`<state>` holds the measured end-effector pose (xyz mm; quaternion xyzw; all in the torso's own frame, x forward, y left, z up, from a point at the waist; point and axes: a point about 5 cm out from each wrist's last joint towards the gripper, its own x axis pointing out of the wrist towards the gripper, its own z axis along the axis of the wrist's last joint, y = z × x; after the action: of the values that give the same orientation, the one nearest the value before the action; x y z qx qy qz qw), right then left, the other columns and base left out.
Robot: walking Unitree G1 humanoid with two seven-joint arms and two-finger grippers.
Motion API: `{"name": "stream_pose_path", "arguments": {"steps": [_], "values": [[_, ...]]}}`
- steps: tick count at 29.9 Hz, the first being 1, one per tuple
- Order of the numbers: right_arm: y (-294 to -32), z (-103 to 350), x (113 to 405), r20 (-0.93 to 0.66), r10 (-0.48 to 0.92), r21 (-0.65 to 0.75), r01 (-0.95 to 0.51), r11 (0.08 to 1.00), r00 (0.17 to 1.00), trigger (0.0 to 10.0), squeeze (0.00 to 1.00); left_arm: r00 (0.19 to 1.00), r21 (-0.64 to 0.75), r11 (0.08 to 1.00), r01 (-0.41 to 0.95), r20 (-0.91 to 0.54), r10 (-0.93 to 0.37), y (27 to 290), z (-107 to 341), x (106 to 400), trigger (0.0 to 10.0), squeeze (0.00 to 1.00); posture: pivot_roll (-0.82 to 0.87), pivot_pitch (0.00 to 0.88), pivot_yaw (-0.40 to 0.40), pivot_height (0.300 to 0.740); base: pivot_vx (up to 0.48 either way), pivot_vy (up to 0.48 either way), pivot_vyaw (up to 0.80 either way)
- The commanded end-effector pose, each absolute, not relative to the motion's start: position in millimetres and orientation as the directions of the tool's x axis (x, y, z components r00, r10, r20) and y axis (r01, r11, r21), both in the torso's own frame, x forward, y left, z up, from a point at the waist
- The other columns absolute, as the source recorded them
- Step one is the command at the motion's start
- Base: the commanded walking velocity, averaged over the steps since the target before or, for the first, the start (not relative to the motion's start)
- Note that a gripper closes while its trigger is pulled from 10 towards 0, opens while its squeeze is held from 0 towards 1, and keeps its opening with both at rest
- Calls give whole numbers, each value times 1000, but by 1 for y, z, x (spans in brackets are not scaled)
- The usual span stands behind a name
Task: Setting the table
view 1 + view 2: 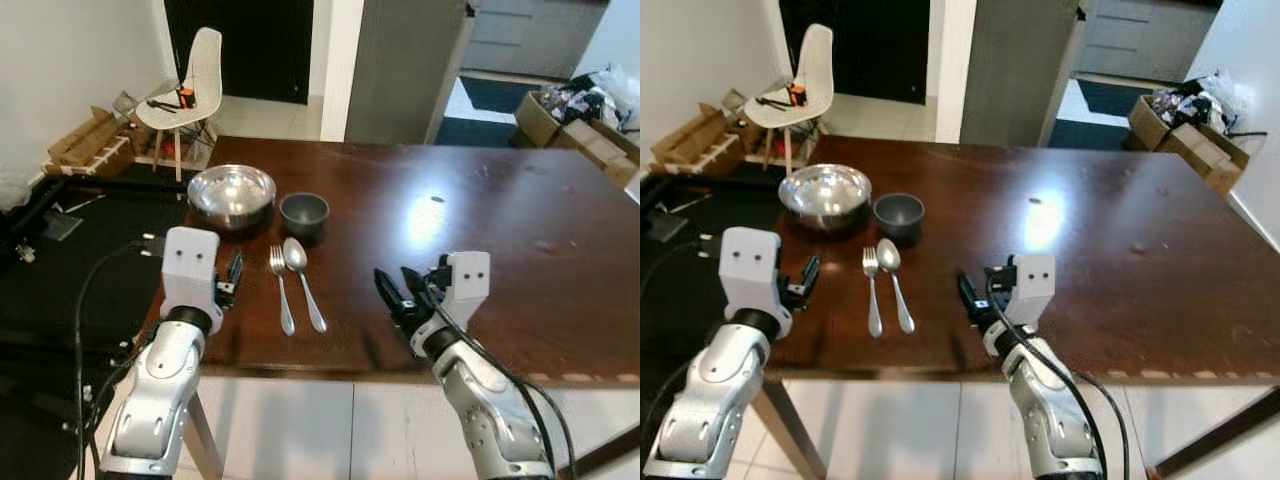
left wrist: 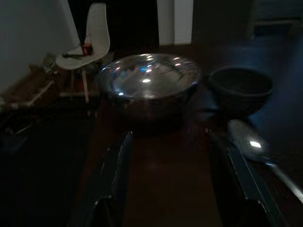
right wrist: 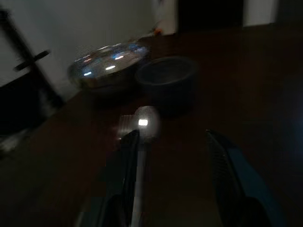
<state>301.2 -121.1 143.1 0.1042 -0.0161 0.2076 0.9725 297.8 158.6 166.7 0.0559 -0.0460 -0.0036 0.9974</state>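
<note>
Grippers first: right gripper [image 1: 398, 292] hovering low over the near table edge, fingers spread apart w/ nothing between, same in the right wrist view. Left gripper [image 1: 231, 278] at the table's left near corner, fingers parted too, holding nothing.

Between them, fork [image 1: 281, 289] and spoon [image 1: 303, 281] lying side by side, just apart, long axes running near-to-far, heads toward the far side, handles toward the robot. Fork on the left, closer to the left gripper; spoon a bit nearer the right one, but left arm prob closer overall.

Just beyond the cutlery heads: small dark bowl [image 1: 304, 214], and big steel bowl [image 1: 232, 196] beside it on its left, on the dark wood table [image 1: 480, 230].

No brands, labels or readable writing anywhere.
</note>
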Motion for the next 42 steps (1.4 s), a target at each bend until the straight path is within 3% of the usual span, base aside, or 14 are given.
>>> {"name": "stream_pose_path", "arguments": {"steps": [1, 5, 12, 20, 30, 37, 38, 39, 40, 42], "values": [[-120, 138, 299, 42, 430, 190, -430, 883, 902, 10000, 0, 997, 118, 993, 3, 79, -13, 158, 164, 298, 10000, 0, 6, 0, 36, 740, 480, 0, 0], [-111, 132, 296, -7, 496, 160, -489, 858, 868, 10000, 0, 997, 120, 993, 10, 69, -18, 159, 163, 299, 10000, 0, 7, 0, 35, 740, 217, 0, 0], [-105, 118, 294, -80, 537, 146, -523, 840, 840, 10000, 0, 989, 131, 985, 115, 81, -127, 151, 168, 297, 10000, 0, 17, 0, 36, 740, 0, 0, 0], [-81, 107, 299, -128, 647, 202, -619, 759, 752, 10000, 0, 956, 151, 952, 267, 84, -282, 136, 188, 296, 10000, 0, 62, 0, 46, 740, 0, 0, 0], [-79, 104, 329, -188, 533, 119, -520, 846, 825, 10000, 0, 951, 164, 949, 269, 111, -289, 136, 202, 288, 10000, 0, 109, 27, 45, 740, 0, 0, 0], [-75, 107, 337, -173, 551, 139, -534, 834, 816, 10000, 0, 954, 170, 953, 250, 125, -272, 140, 210, 287, 10000, 0, 142, 48, 52, 740, 0, 0, 0], [-72, 108, 340, -173, 562, 145, -544, 827, 809, 10000, 604, 955, 173, 953, 247, 124, -270, 141, 212, 286, 10000, 0, 158, 59, 54, 740, 0, 0, 0], [-69, 108, 342, -173, 570, 149, -551, 821, 803, 10000, 604, 955, 175, 953, 246, 123, -269, 141, 213, 285, 10000, 0, 158, 59, 54, 740, 0, 0, 0], [-67, 108, 344, -175, 575, 146, -556, 818, 799, 10000, 1000, 956, 177, 954, 242, 123, -266, 142, 214, 284, 10000, 0, 166, 62, 51, 740, 0, 0, 0], [-65, 108, 346, -177, 582, 142, -565, 813, 794, 10000, 1000, 958, 178, 955, 237, 121, -260, 144, 215, 282, 10000, 0, 172, 68, 48, 740, 0, 0, 0]]}}
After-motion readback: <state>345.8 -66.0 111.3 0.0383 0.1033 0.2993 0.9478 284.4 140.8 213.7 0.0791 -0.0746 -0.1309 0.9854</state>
